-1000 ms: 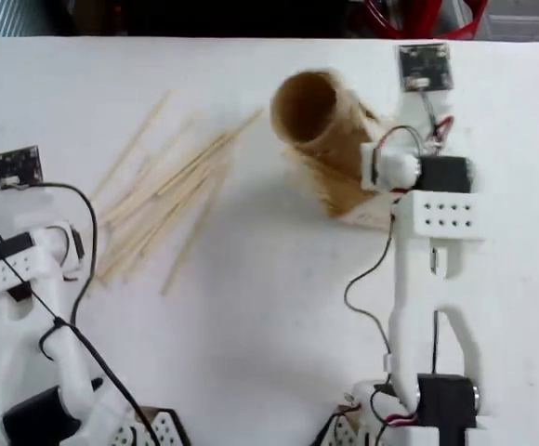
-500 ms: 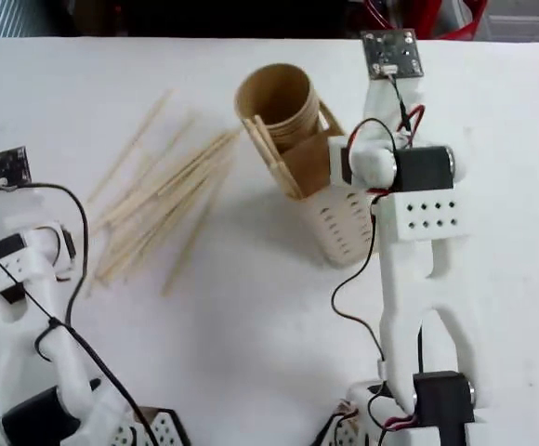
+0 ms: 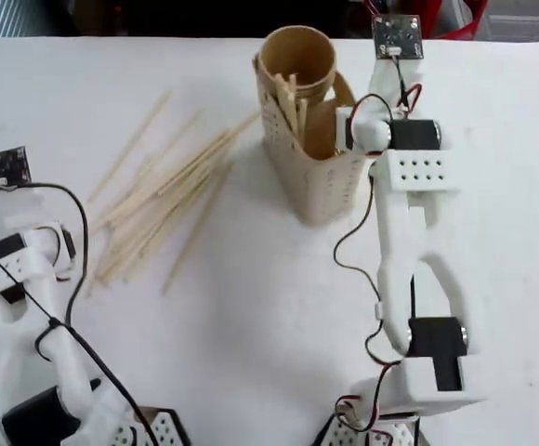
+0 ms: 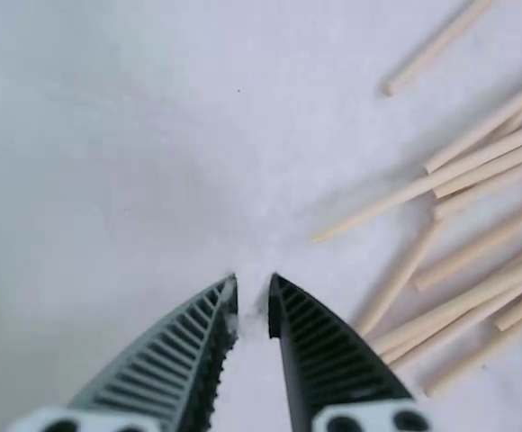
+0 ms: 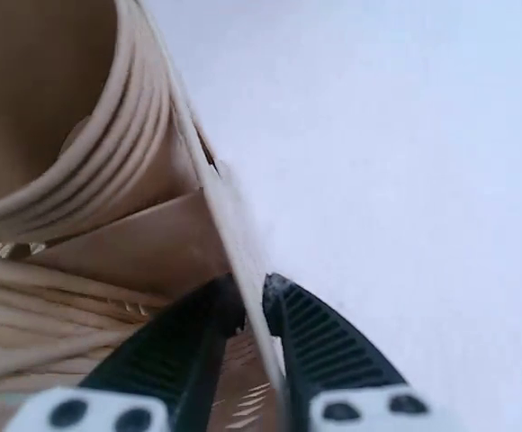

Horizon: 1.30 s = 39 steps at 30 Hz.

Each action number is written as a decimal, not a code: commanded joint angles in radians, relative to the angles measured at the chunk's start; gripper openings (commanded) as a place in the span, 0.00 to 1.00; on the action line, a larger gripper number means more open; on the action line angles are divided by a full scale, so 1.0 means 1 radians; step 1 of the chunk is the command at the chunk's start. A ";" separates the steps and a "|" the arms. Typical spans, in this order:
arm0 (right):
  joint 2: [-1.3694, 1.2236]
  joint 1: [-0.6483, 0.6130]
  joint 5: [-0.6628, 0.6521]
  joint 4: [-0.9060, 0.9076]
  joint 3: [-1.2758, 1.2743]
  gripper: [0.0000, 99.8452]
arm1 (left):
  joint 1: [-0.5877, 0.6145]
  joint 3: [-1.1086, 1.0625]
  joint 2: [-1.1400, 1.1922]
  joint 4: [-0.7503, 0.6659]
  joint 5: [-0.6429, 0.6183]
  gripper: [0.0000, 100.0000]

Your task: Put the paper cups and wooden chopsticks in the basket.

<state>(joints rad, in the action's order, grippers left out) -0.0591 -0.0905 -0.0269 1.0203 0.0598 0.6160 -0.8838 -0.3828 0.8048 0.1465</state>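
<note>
Beige basket [image 3: 321, 186] wall clamped in right jaws, left jaws narrowly apart beside chopsticks [image 3: 158, 204]

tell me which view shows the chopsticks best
The high view: whole loose pile on the table plus sticks in the basket. Left wrist shows part of the pile; right wrist, the basket's sticks close up.

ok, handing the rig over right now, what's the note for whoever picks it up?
Left gripper: empty, jaws a crack apart, low over the table beside the loose chopsticks.
Right gripper: shut on the wall of the basket, which stands on the table.
Done: the stacked paper cups and a few sticks are in the basket.
Left: the loose chopsticks on the table need to go in.
</note>
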 commanded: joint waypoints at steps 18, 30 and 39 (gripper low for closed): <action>0.312 0.022 0.008 0.150 0.015 0.27 | -0.028 -0.035 -0.033 -0.110 -0.048 0.09; 0.587 -0.335 0.008 0.381 0.015 0.27 | 0.021 -0.083 -0.035 -0.176 -0.054 0.09; 0.489 -0.633 0.009 0.348 -0.118 0.27 | 0.262 0.064 -0.031 -0.241 -0.153 0.09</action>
<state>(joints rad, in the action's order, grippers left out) 0.4595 -0.6552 -0.0253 1.4162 -0.0199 0.7894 -0.9482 -0.3844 0.5669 0.0084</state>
